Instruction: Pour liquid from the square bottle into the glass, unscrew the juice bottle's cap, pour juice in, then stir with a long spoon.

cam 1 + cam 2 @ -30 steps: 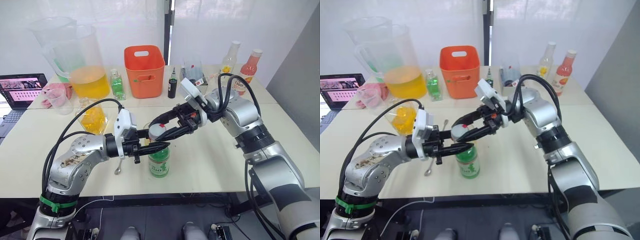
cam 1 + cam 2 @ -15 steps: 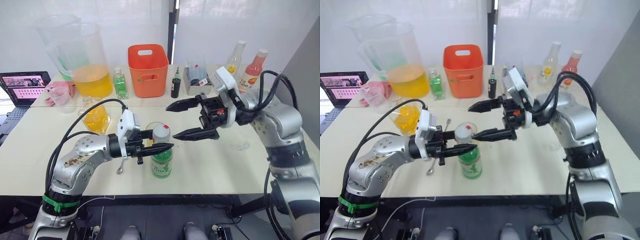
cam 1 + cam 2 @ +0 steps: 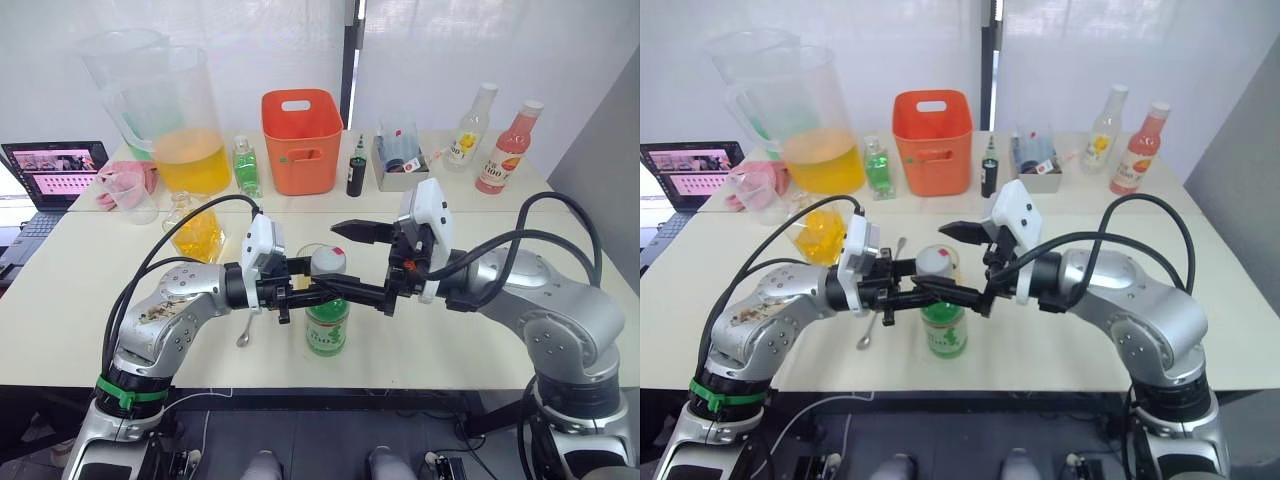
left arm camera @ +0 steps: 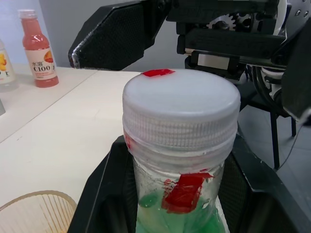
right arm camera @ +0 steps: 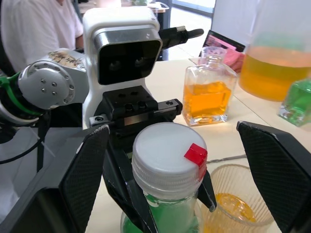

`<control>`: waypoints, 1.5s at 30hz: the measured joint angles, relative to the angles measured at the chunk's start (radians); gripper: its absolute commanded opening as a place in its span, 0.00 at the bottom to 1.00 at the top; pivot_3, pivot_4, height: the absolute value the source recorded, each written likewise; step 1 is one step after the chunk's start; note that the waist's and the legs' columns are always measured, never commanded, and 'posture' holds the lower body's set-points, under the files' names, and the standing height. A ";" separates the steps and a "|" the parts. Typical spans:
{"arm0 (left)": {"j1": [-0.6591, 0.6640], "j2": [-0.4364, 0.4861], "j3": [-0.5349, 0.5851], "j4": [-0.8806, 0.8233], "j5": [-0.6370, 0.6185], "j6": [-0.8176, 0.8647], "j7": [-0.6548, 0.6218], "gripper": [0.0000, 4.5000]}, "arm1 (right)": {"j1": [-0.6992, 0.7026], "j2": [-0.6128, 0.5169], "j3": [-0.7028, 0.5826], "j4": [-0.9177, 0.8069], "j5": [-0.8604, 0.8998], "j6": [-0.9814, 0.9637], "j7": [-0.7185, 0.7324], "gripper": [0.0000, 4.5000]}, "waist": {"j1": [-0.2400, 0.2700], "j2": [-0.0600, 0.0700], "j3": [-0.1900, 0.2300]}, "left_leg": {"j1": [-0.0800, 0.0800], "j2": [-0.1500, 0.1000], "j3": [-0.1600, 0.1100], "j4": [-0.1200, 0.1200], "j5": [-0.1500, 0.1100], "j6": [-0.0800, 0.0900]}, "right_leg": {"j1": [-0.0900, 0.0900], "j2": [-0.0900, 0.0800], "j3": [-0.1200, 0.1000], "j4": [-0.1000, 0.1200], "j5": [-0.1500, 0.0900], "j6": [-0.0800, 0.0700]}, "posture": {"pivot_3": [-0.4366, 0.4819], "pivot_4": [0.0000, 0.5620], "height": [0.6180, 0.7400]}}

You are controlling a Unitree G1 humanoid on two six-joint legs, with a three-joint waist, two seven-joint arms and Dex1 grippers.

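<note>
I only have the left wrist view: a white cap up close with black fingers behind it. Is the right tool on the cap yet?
Observer: No. The right tool is open, with one finger on each side of the cap, and it is not touching it.
Operator: Is the bottle held?
Observer: Yes. The left tool is shut on the juice bottle just below the cap.
Operator: Where's the spoon?
Observer: The long spoon lies on the table under the left arm, to the robot's left of the bottle.
</note>
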 measured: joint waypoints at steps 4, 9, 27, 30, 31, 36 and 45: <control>-0.009 -0.002 -0.004 0.021 0.005 -0.014 -0.021 0.36 | 0.008 0.003 0.000 -0.021 0.012 0.013 -0.047 0.58 | 0.000 0.000 0.000 | 0.000 0.000 0.000 0.000 0.000 0.000 | 0.000 0.000 0.000 0.000 0.000 0.000 | 0.48 0.27 1.00; -0.013 -0.005 -0.007 0.028 0.008 -0.018 -0.026 0.36 | 0.020 0.000 0.001 -0.037 0.014 0.012 -0.061 0.36 | 0.000 0.000 0.000 | 0.000 0.000 0.000 0.000 0.000 0.000 | 0.000 0.000 0.000 0.000 0.000 0.000 | 0.48 0.27 1.00; 0.015 0.002 -0.007 0.000 0.027 -0.022 -0.021 0.36 | -0.261 -0.079 0.218 0.483 -0.171 -0.381 0.617 0.36 | -0.006 0.000 0.000 | 0.008 0.001 0.000 -0.002 0.000 0.000 | 0.009 0.000 -0.001 -0.004 -0.004 0.007 | 0.48 0.27 1.00; 0.012 0.005 -0.008 -0.007 0.028 -0.028 -0.024 0.36 | -0.356 -0.041 0.269 0.605 -0.213 -0.487 0.810 0.17 | -0.008 0.000 0.000 | 0.009 0.001 0.000 -0.003 0.000 0.000 | 0.010 0.000 -0.001 -0.005 -0.004 0.008 | 0.48 0.27 1.00; 0.010 0.008 -0.009 -0.008 0.029 -0.028 -0.025 0.36 | -0.382 -0.021 0.282 0.646 -0.217 -0.499 0.864 0.09 | -0.009 0.000 0.000 | 0.008 0.001 0.000 -0.003 0.000 0.000 | 0.010 0.000 -0.001 -0.005 -0.004 0.008 | 0.48 0.27 1.00; 0.016 0.011 0.000 -0.011 0.026 -0.024 -0.013 0.36 | -0.457 0.012 0.344 0.759 -0.215 -0.567 0.947 0.01 | -0.007 0.000 0.000 | 0.008 0.001 -0.001 -0.003 0.000 0.000 | 0.010 0.000 -0.002 -0.005 -0.004 0.008 | 0.48 0.27 1.00; 0.016 0.010 -0.004 -0.021 0.026 -0.018 -0.007 0.36 | -0.457 -0.047 0.296 0.750 -0.146 -0.485 0.947 0.01 | -0.006 0.000 0.000 | 0.007 0.001 -0.001 -0.003 0.000 0.000 | 0.009 0.000 -0.002 -0.004 -0.004 0.007 | 0.48 0.27 1.00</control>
